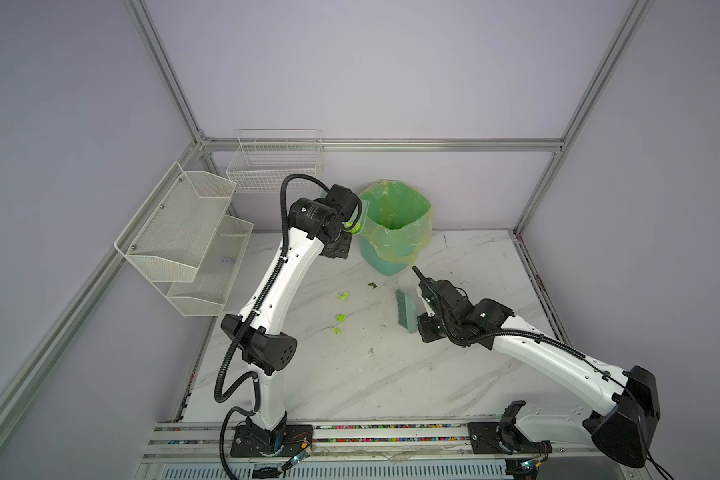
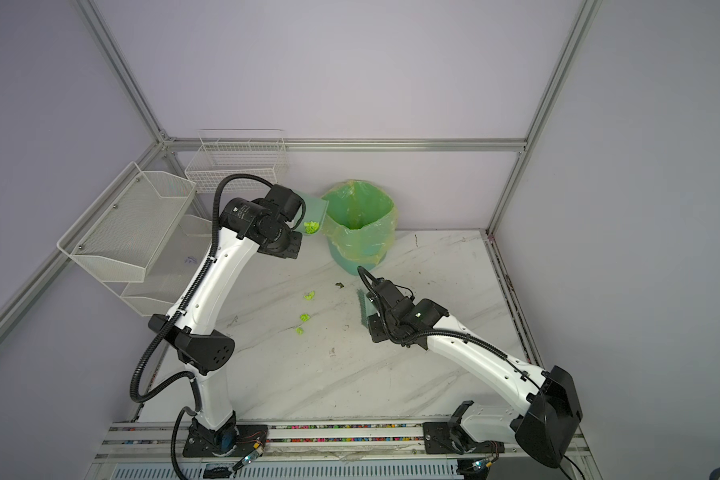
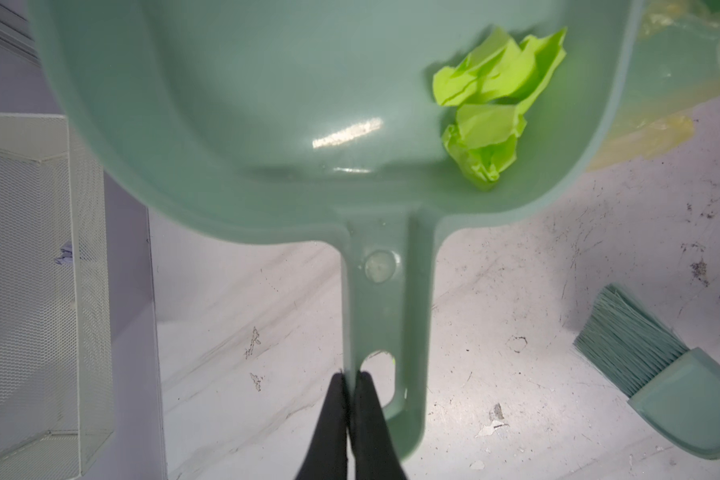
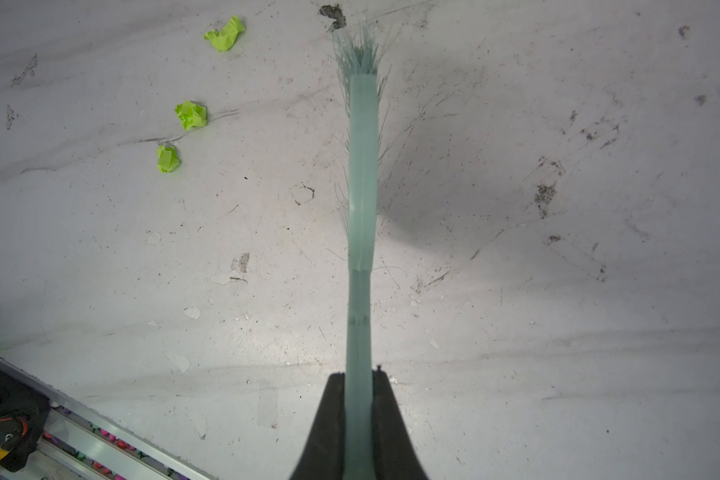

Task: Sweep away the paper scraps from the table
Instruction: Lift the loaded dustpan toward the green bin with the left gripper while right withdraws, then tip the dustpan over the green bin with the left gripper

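The paper scraps (image 4: 191, 115) I can see are all neon yellow-green. The table (image 1: 391, 382) is white with grey marble veining and dark scuffs. The dustpan (image 3: 267, 104) and brush (image 4: 362, 166) share a pale sea-green. The bin (image 1: 385, 266) is teal, its liner (image 1: 395, 216) translucent green edged yellowish. The wire baskets (image 1: 179, 224) are white.

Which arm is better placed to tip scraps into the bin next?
Left. The left gripper holds the dustpan, with paper scraps in it, beside the bin; the right gripper holds only the brush.
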You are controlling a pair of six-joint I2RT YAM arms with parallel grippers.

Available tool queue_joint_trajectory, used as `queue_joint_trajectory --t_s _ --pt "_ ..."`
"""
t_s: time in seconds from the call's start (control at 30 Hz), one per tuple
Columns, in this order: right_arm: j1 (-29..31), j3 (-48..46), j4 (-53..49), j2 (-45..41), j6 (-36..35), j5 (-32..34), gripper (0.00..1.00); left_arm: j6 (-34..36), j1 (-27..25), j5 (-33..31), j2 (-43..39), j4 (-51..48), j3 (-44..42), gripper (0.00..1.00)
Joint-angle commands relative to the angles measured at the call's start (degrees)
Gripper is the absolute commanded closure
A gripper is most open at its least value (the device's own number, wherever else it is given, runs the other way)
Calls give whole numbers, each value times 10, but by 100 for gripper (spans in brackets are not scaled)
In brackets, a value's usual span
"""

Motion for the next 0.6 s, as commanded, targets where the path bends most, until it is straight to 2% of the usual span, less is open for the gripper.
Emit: queue_joint_trajectory --t_s 0.0,0.4,0.57 --pt "-2 -3 10 -7 15 -1 100 17 3 -29 5 26 58 100" --pt "-2 -11 17 -15 30 -10 100 30 0 -65 30 133 77 100" --pt "-2 -16 18 -20 33 -8 100 81 -10 -109 36 188 70 100"
